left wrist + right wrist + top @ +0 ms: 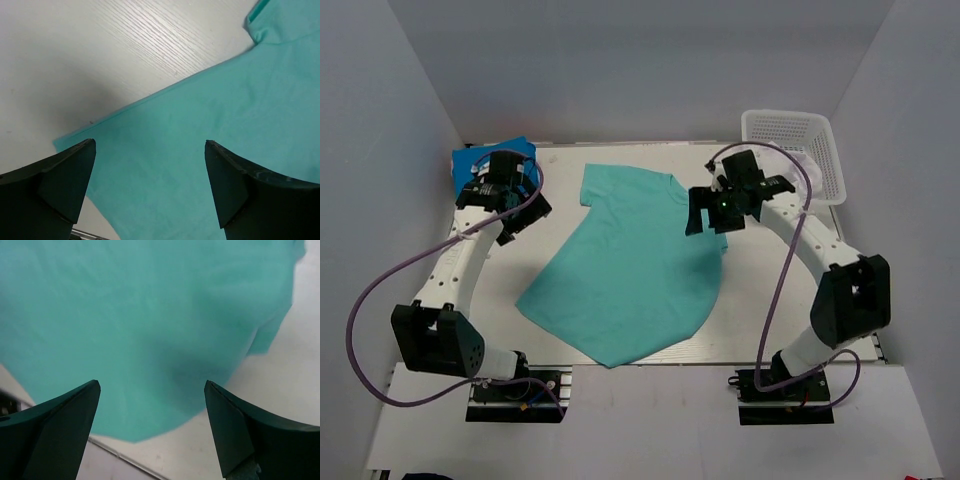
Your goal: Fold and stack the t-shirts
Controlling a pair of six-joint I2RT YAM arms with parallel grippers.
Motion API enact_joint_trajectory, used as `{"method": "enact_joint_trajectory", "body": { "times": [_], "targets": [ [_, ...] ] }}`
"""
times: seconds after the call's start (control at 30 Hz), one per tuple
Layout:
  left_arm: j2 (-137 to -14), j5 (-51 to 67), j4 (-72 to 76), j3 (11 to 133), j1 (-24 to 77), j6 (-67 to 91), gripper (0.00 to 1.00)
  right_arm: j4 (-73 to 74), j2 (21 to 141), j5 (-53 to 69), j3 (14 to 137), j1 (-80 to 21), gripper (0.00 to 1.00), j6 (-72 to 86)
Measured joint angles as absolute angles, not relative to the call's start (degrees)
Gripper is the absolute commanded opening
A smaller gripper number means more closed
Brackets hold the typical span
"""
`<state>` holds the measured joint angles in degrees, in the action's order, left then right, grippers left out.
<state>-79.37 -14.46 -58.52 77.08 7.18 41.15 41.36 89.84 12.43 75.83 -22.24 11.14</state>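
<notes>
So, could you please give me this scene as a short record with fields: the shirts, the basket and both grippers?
teal-green t-shirt: spread flat in the middle of the table, not folded
bright blue t-shirt: far left corner, partly hidden behind the left arm
white mesh basket: far right corner
left gripper: open, holding nothing, by the teal-green t-shirt's left edge
right gripper: open, holding nothing, above the right sleeve side

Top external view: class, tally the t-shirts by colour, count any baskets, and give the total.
Teal-green t-shirt: 1
Bright blue t-shirt: 1
White mesh basket: 1
Total: 3
</notes>
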Motion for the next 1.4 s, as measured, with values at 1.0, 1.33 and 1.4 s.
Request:
{"method": "enact_joint_trajectory", "body": {
  "times": [1.0, 1.33, 1.4],
  "targets": [
    [-108.84, 6.0, -44.66, 72.93, 8.45, 36.58, 1.0, 31.66, 100.38, -1.26, 63.4, -21.32, 0.9, 19.05],
    [-123.79, 6.96, -39.2, 99.2, 10.5, 27.42, 1.0, 44.8, 81.82, -1.85, 59.11, -27.27, 0.9, 18.96],
    [-121.71, 4.05, -39.53, 98.91, 10.83, 26.68, 1.0, 43.44, 84.51, -3.79, 67.55, -27.27, 0.9, 17.85]
  ]
}}
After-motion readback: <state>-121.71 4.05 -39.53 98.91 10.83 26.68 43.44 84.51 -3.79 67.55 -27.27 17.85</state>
